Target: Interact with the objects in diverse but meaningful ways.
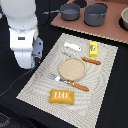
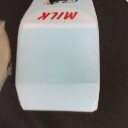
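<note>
1. Exterior view, left of frame: the white robot arm (image 1: 24, 37) stands over the dark table (image 1: 110, 105), at the left edge of the striped placemat (image 1: 35, 82). Its gripper is hidden behind the arm body; whether the claw is open or closed cannot be told.
2. Wrist view: a pale blue house-shaped carton (image 2: 57, 62), lettered "MILK" in red, fills most of the frame against a dark surface. One finger is visible beside it, at the left edge. The carton cannot be made out in the exterior view.
3. Lower centre of the exterior view: an orange rectangular block (image 1: 61, 96) lies on the placemat.
4. Centre: a tan plate (image 1: 72, 68) sits on the placemat. An orange-handled fork (image 1: 69, 82) lies just below it.
5. Upper centre: a white elongated piece (image 1: 72, 47) lies above the plate.
6. Right of centre: a second orange-handled piece of cutlery (image 1: 91, 61) lies beside the plate, with a small yellow packet with red marks (image 1: 93, 48) above it.
7. Top of frame: two grey pots (image 1: 95, 14) stand on a brown board (image 1: 112, 31).
</note>
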